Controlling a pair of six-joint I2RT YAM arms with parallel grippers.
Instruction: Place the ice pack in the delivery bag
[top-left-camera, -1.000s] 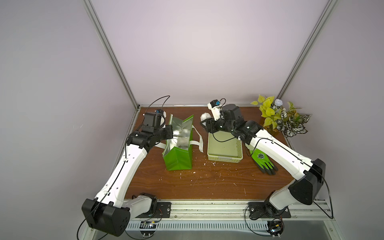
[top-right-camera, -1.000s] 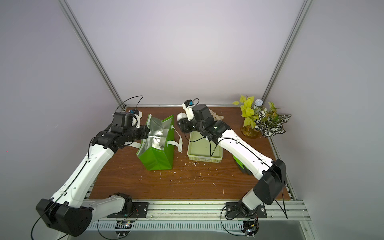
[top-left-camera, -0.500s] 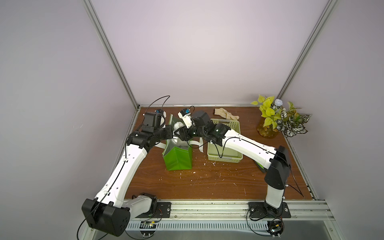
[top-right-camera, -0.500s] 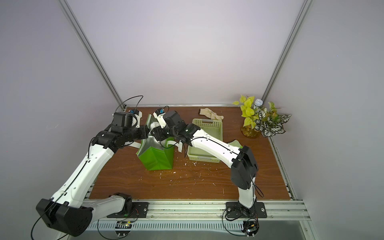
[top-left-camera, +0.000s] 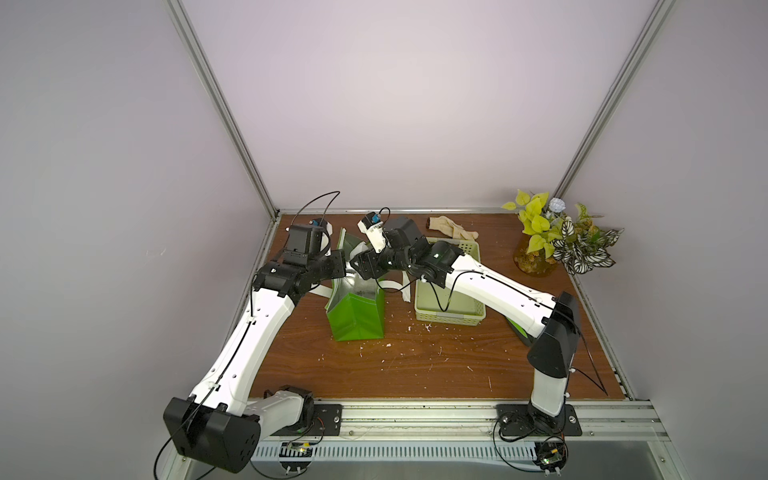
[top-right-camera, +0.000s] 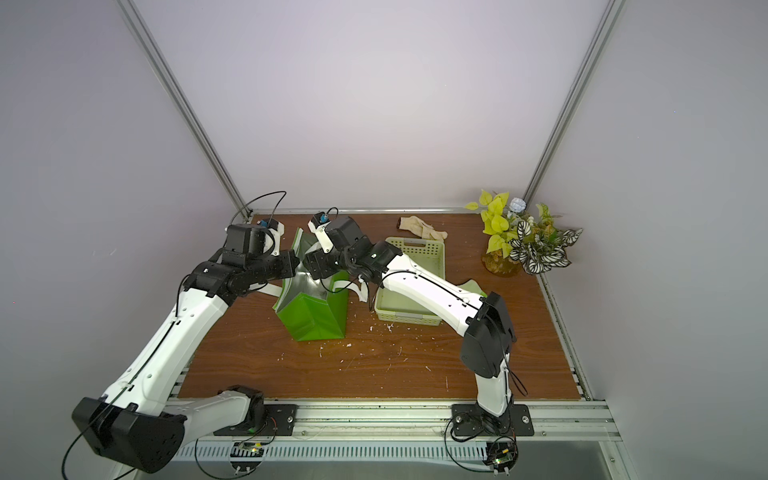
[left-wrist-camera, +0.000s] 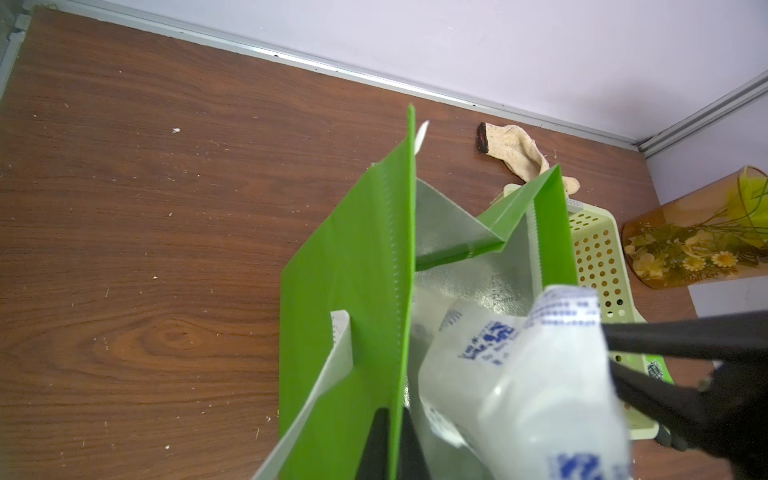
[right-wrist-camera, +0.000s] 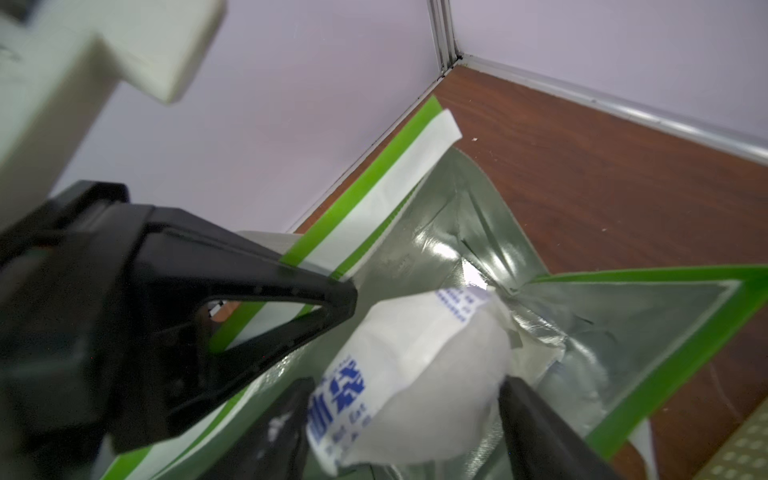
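The delivery bag, bright green with silver foil lining, stands open at the table's middle left. My left gripper is shut on the bag's left wall, one finger on each side of the green edge. My right gripper hangs over the bag's mouth with its jaws spread wide. The ice pack, a white pouch with blue print, sits blurred between those fingers, above the foil. Both top views partly hide the pack behind the right wrist.
A pale green perforated basket stands right of the bag, under the right forearm. A beige glove lies behind it, and a potted plant fills the far right corner. White crumbs dot the wood in front.
My right arm swung left from above the basket to above the bag's mouth, carrying the ice pack. Its jaws have just widened. The left arm kept still on the bag wall.
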